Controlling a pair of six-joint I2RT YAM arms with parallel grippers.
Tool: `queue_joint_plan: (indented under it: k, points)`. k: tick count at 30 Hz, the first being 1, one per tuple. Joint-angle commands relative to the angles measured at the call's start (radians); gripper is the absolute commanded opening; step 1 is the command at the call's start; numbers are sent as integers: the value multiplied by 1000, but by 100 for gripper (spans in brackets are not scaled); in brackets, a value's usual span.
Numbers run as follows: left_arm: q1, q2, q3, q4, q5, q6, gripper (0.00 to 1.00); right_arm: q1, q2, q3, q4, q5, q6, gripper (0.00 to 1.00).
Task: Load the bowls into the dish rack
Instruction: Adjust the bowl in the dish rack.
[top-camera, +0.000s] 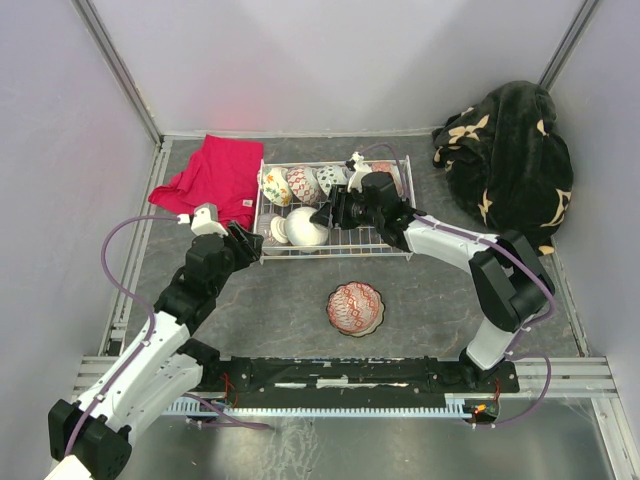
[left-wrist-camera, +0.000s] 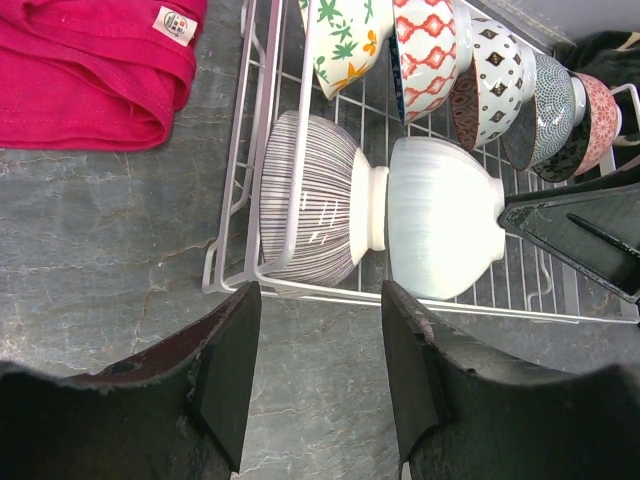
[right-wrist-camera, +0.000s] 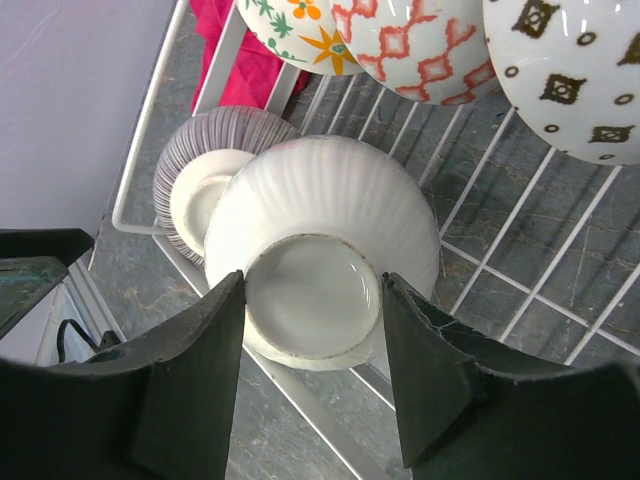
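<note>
The white wire dish rack (top-camera: 380, 252) holds a row of patterned bowls (top-camera: 303, 184) along its far side. In its near left corner a ribbed white bowl (top-camera: 305, 228) lies on its side, mouth against the foot of a grey striped bowl (top-camera: 279, 230). My right gripper (right-wrist-camera: 312, 285) is shut on the white bowl (right-wrist-camera: 330, 200), a finger on each side of its foot ring. My left gripper (left-wrist-camera: 320, 290) hangs open over bare table just outside the rack's near left corner (left-wrist-camera: 225, 280), with nothing between its fingers. A red patterned bowl (top-camera: 355, 308) sits upright on the table in front of the rack.
A red cloth (top-camera: 212, 178) lies left of the rack. A dark blanket with pale flowers (top-camera: 510, 160) is heaped at the back right. Grey walls close the table on three sides.
</note>
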Motion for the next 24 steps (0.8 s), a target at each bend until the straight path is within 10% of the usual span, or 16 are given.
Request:
queue_joint_plan:
  k: [1, 24]
  points:
    - [6, -11, 6, 46, 1, 27, 58, 3, -4, 6, 135, -62, 36, 56]
    - [5, -26, 19, 30, 10, 29, 57, 4, 30, -7, 163, -71, 51, 57]
